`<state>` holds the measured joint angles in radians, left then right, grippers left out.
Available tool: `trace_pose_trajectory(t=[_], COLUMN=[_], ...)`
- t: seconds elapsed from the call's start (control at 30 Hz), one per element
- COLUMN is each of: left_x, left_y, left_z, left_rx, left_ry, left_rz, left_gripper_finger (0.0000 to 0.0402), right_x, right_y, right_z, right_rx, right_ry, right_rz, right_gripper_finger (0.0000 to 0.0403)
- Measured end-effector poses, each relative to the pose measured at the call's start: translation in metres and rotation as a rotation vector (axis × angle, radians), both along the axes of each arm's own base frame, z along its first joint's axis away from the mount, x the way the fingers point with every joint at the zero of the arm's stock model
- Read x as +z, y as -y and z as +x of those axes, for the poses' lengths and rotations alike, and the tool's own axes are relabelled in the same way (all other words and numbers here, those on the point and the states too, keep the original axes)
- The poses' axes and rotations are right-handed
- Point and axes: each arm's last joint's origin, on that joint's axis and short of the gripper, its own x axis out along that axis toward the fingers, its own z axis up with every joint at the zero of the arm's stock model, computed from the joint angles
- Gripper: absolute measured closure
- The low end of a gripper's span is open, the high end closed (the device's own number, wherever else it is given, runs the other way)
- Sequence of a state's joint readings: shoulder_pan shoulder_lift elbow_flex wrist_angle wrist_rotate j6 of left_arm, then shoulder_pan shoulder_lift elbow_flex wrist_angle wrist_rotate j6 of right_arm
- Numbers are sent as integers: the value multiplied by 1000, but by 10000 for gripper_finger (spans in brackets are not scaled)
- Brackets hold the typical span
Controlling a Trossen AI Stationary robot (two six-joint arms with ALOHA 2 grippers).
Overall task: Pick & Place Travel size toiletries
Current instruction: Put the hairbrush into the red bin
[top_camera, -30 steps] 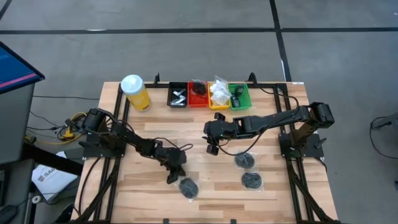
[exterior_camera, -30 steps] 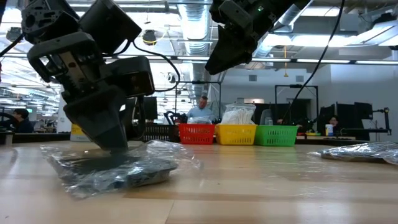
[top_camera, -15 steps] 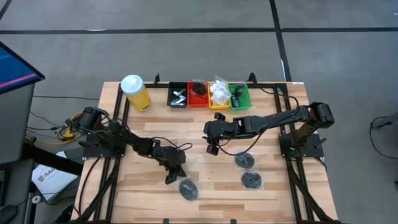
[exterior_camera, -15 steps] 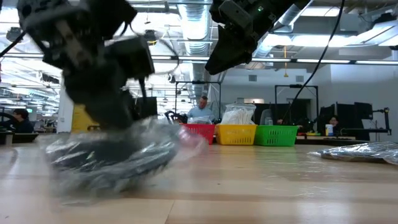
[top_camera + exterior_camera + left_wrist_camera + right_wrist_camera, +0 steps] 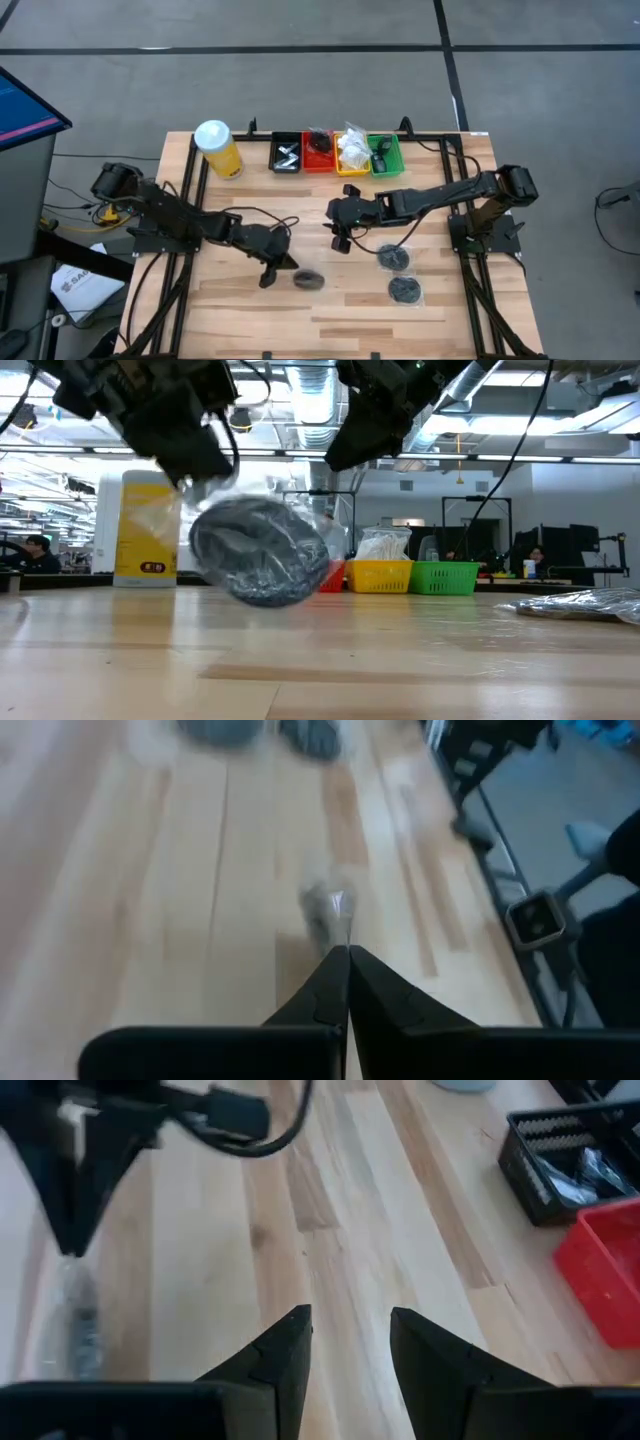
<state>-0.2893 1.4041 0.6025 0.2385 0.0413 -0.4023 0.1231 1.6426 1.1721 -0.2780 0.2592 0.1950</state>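
Observation:
My left gripper (image 5: 268, 272) is shut on a clear plastic wrapper holding a flat round black disc (image 5: 262, 550), which hangs above the table's near middle (image 5: 308, 279). In the left wrist view the shut fingertips (image 5: 347, 954) show the wrapper (image 5: 328, 910) just beyond them. My right gripper (image 5: 340, 240) hovers open over the table's middle, touching nothing; its fingers (image 5: 350, 1335) stand apart above bare wood. Two more wrapped black discs (image 5: 393, 258) (image 5: 405, 290) lie flat on the table's right side. My left gripper pinches the wrapper's upper edge (image 5: 196, 487) between its two fingers, coming from above and slanting down. One layer or several, I cannot tell. The wrapped disc hangs below the fingertips, tilted and lifted clear of the table.
Along the far edge stand a black tray (image 5: 287, 152), a red tray (image 5: 319, 152), a yellow tray (image 5: 351, 150) and a green tray (image 5: 386, 155), with a tall yellow canister (image 5: 218, 148) to their left. Bare wood lies at the near left. People show in the room beyond.
My left gripper has risen and drawn slightly toward the table's far edge, staying shut. The wrapped disc, which lay flat on the table under the fingers, has been lifted clear and now swings below them. My right gripper has kept still.

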Motion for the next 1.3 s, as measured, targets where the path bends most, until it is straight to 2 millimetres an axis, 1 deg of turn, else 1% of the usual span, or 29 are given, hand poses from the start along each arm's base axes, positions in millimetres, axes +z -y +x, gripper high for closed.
trace_pose_trajectory(t=[0.2,0.33,0.47,0.53,0.63,0.7,0.77,0.83,1.0,1.17,1.3], left_x=[20,24,25,25,28,31,33,33,33,34,33], left_y=[-4,-7,-11,-14,-19,-21,-22,-25,-26,-26,-26], left_z=[-6,-9,-8,-7,-4,-2,-1,0,0,0,0], left_rx=[27,60,82,87,117,118,117,134,140,133,132], left_ry=[100,112,121,126,135,150,159,160,159,170,160], left_rz=[61,102,125,135,145,164,179,187,198,205,208], left_gripper_finger=[401,401,401,401,401,401,401,401,401,401,401], right_x=[6,9,12,7,-5,-12,-20,-21,-11,-12,-23], right_y=[-13,-20,-25,-29,-33,-37,-38,-39,-39,-36,-36], right_z=[4,6,7,9,14,21,23,28,32,32,34], right_rx=[87,151,176,192,208,254,283,295,294,281,276], right_ry=[73,117,144,138,116,128,97,98,130,124,78], right_rz=[19,42,43,32,27,14,-5,2,5,14,15], right_gripper_finger=[274,274,274,274,274,274,274,274,274,274,274])
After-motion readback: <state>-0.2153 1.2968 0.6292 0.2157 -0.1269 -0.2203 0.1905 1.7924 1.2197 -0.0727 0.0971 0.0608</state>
